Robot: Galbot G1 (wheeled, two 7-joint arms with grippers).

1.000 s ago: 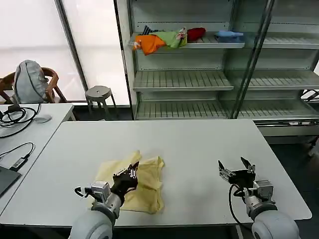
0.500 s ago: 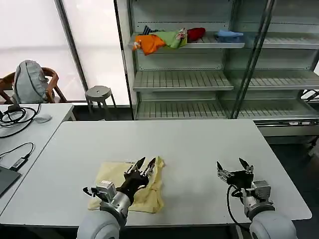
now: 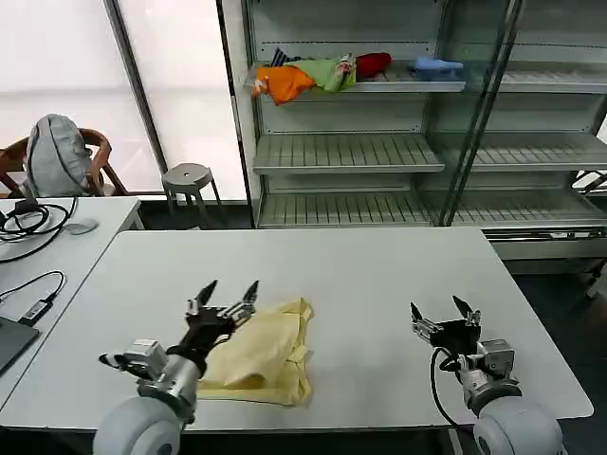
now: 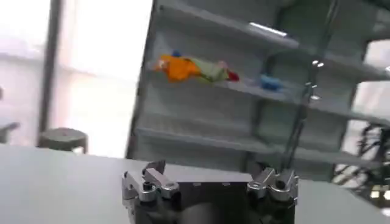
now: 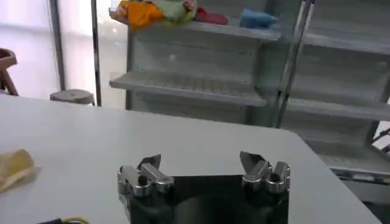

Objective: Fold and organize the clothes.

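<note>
The pale yellow T-shirt (image 3: pixel 261 353) lies folded into a small bundle near the front edge of the white table (image 3: pixel 360 275), left of centre. A corner of it shows in the right wrist view (image 5: pixel 15 167). My left gripper (image 3: pixel 223 296) is open, raised well above the shirt's left side, holding nothing; in its wrist view (image 4: pixel 210 176) the fingers stand wide apart, pointing at the shelves. My right gripper (image 3: pixel 434 315) hovers open over bare table at the front right, well apart from the shirt, and its wrist view (image 5: pixel 201 163) shows nothing between its fingers.
A metal shelf unit (image 3: pixel 379 152) stands behind the table, with colourful clothes (image 3: pixel 313 74) on its upper shelf. A side desk with cables (image 3: pixel 38 227) is at the left, a stool (image 3: pixel 190 180) and a chair with a bag (image 3: pixel 59 156) behind it.
My left gripper opened, let go of the shirt and drew back to the left and upward. The shirt settled into a flatter fold. The right gripper barely moved.
</note>
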